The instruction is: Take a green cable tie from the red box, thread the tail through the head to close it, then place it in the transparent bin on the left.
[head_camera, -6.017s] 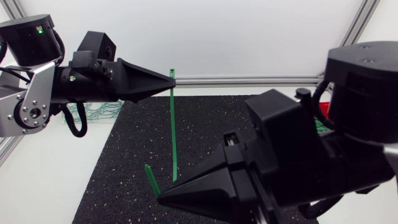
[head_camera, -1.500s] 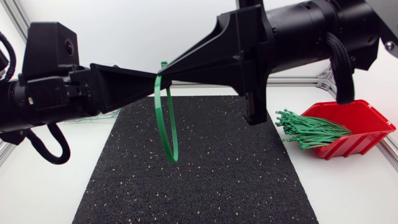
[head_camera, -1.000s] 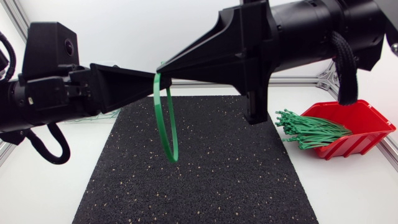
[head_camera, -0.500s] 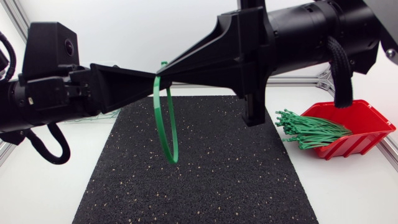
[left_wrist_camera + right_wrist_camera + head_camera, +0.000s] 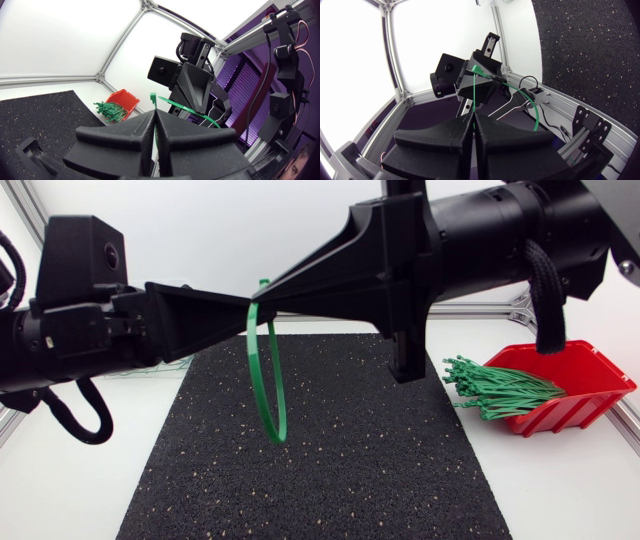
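My left claw (image 5: 246, 305) and right claw (image 5: 262, 297) meet tip to tip high above the counter (image 5: 70, 490), each clamped shut on the green cable tie (image 5: 265, 385). Its loop hangs below them over the black mat (image 5: 350, 470). Farther right, the red box (image 5: 590, 380) holds a bundle of spare ties (image 5: 500, 392), some poking over its rim.

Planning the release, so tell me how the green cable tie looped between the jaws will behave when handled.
Springy rather than floppy, probably: the green cable tie hangs in a smooth loop, pinched only at the top by both arms' jaws. Likely very light, being a thin strip. If it is not locked, it may spring open when one side lets go.
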Controlling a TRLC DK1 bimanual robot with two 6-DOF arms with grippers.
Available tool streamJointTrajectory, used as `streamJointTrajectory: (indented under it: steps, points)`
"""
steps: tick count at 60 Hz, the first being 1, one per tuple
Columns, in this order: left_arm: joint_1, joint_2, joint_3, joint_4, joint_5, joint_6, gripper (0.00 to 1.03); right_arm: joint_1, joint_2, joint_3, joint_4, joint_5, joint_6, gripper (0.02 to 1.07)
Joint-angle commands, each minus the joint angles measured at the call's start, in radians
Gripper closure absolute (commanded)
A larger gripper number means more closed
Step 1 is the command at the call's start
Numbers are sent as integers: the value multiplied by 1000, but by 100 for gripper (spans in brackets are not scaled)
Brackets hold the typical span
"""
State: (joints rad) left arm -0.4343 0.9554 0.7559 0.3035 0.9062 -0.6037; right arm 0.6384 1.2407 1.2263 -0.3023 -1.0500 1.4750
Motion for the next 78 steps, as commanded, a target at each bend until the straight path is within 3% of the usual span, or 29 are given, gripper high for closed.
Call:
streamJointTrajectory:
  steps: [1, 78]
  points:
    - [-9, -17, -20, 5, -4, 13, 100, -6, 11, -25, 19, 2, 36, 101]
    - [-1, 2, -17, 0, -24, 38, 100, 3, -29, -53, 38, 2, 42, 101]
